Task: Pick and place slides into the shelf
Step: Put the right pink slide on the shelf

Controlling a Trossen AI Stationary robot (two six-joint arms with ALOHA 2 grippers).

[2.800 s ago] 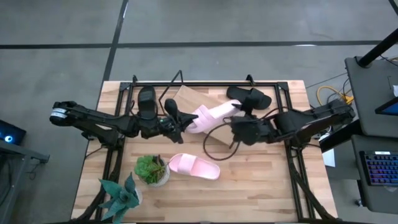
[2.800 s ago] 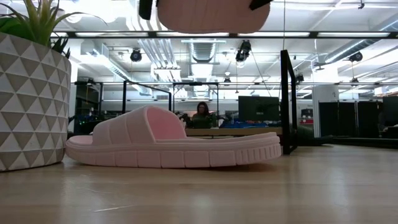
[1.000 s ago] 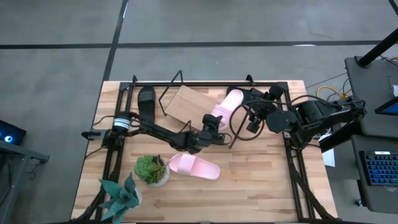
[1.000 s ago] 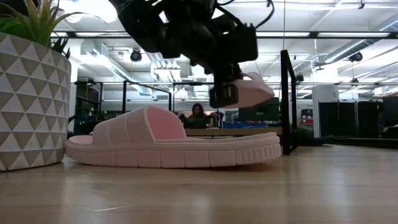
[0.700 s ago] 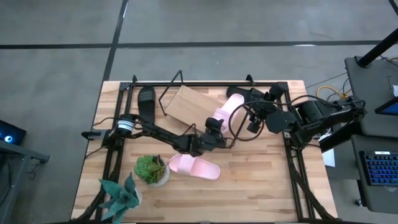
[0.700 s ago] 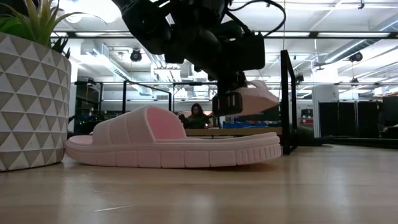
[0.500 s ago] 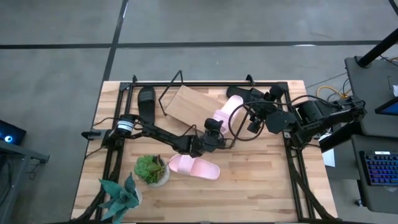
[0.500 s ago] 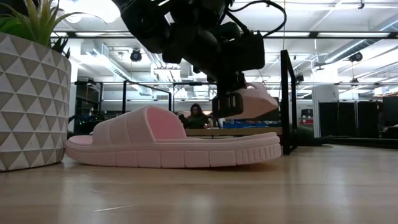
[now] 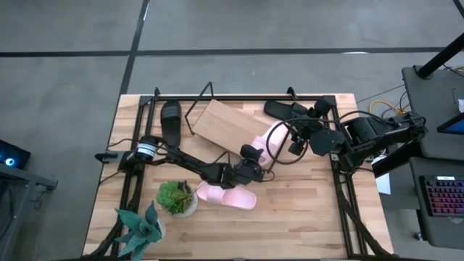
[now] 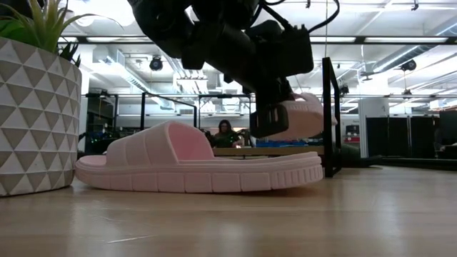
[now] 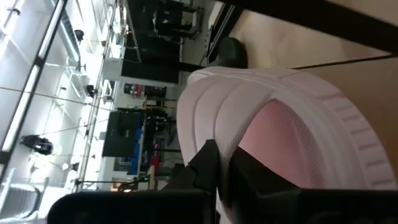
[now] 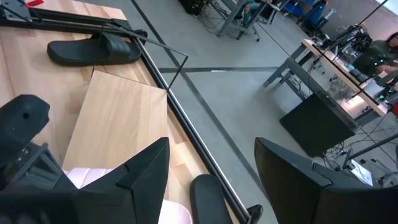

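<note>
Pale pink foam fills the grip of the left end effector [image 9: 255,161], which is clamped on the edge of one pink slide [image 9: 267,142] near the middle of the worktop [image 9: 304,217]. In the low view this slide [image 10: 303,116] hangs clear of the worktop surface. Just below it in the high view, the second pink slide [image 9: 226,194] lies flat on the worktop, beside a potted plant [image 9: 176,196]. The light-wood shelf [image 9: 221,125] sits tilted behind the held slide. One black slide [image 9: 170,122] lies at the shelf's left, another black slide [image 9: 285,110] toward the back right. The right end effector [image 9: 291,140] waits with its fingers about half open, holding nothing, just beside the held slide.
</note>
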